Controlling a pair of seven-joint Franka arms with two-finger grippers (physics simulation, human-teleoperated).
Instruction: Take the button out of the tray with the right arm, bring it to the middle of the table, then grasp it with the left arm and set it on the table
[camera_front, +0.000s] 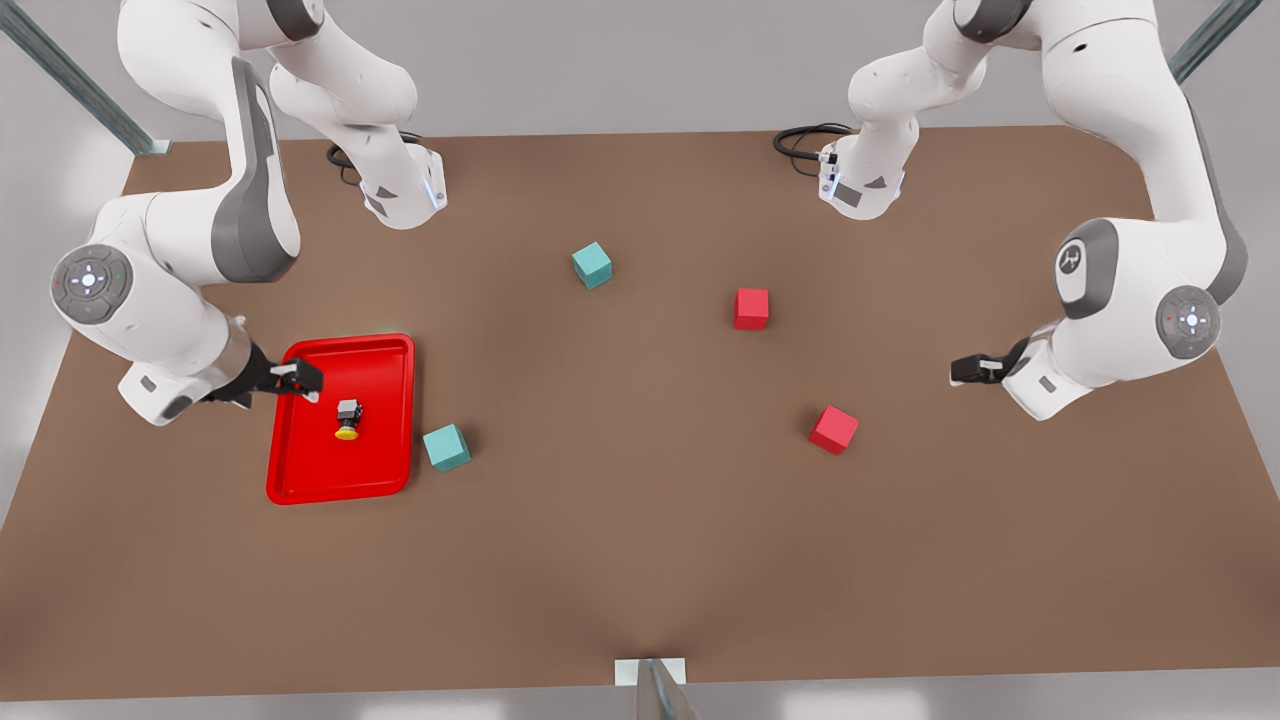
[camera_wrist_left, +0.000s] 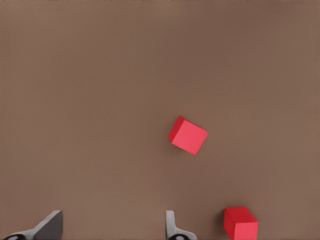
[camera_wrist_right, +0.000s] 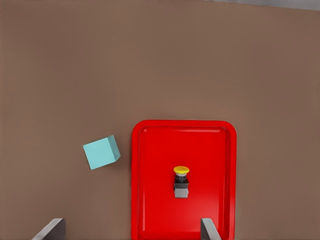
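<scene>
The button (camera_front: 348, 418), yellow cap on a dark base, lies on its side inside the red tray (camera_front: 340, 492) at the front view's left. In the right wrist view the button (camera_wrist_right: 181, 181) rests near the middle of the tray (camera_wrist_right: 227, 165). My right gripper (camera_front: 297, 380) hovers over the tray's far edge, a short way from the button; its fingers stand wide open in the right wrist view (camera_wrist_right: 131, 220). At the front view's right, my left gripper (camera_front: 965, 368) waits above the brown table (camera_front: 640, 560), open and empty (camera_wrist_left: 114, 212).
One teal cube (camera_front: 446, 447) sits just beside the tray (camera_wrist_right: 101, 152); another teal cube (camera_front: 592, 265) lies farther back. Two red cubes (camera_front: 751, 308) (camera_front: 833, 429) lie right of centre, below the left gripper's camera (camera_wrist_left: 188, 135) (camera_wrist_left: 240, 223).
</scene>
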